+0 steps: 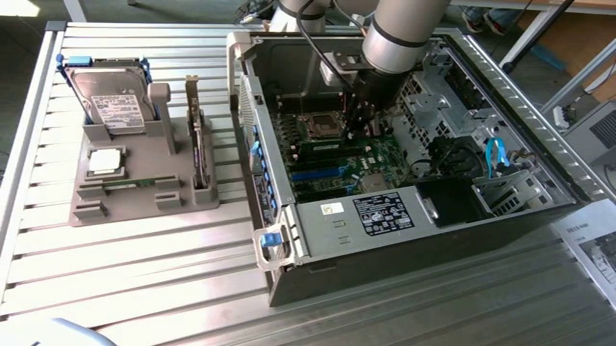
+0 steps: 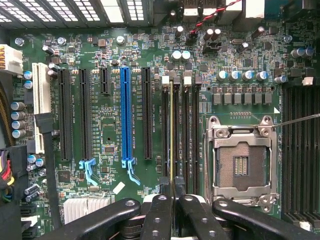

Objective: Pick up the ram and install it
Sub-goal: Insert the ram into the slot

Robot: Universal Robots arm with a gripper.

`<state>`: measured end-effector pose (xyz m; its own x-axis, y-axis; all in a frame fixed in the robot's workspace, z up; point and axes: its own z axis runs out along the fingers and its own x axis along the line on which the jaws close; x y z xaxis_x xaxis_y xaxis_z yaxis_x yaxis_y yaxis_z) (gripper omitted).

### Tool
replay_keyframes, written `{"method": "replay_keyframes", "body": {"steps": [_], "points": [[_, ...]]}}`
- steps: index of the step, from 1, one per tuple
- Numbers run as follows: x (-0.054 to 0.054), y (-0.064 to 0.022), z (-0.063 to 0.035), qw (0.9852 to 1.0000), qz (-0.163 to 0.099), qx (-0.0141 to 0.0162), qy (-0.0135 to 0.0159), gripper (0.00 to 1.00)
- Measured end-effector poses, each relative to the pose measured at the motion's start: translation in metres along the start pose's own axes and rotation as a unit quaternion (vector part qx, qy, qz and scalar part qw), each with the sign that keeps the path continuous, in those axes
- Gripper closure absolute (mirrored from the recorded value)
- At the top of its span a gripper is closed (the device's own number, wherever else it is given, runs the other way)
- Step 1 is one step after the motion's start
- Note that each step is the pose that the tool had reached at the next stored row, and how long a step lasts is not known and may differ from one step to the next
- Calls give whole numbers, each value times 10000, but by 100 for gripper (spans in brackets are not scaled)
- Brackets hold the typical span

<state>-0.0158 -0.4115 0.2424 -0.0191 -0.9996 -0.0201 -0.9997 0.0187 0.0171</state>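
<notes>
The ram [image 2: 171,130] appears edge-on in the wrist view as a thin yellowish-green strip. It stands upright over one of the black memory slots [image 2: 185,135], between the long card slots and the empty processor socket [image 2: 241,162]. My gripper [image 2: 172,187] is shut on the ram's upper edge, its black fingers [image 2: 159,210] pressed close together. I cannot tell whether the ram's lower edge touches the slot. In the exterior view the arm reaches down into the open computer case [image 1: 385,216], with the gripper [image 1: 364,122] just above the motherboard [image 1: 356,155].
A blue card slot [image 2: 125,115] and black card slots lie beside the memory slots. On the exterior view's left, a grey holder [image 1: 125,209] carries a hard drive [image 1: 115,101], a square silver chip [image 1: 104,162], a green stick [image 1: 130,184] and an upright card [image 1: 198,144]. The case walls stand close around the arm.
</notes>
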Motion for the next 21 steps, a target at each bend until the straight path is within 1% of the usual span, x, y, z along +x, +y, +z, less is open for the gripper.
{"method": "replay_keyframes", "body": {"steps": [8,21], "points": [[2,-1,24,10000,0,0,0,88],[18,-2,25,10000,0,0,0,88]]}}
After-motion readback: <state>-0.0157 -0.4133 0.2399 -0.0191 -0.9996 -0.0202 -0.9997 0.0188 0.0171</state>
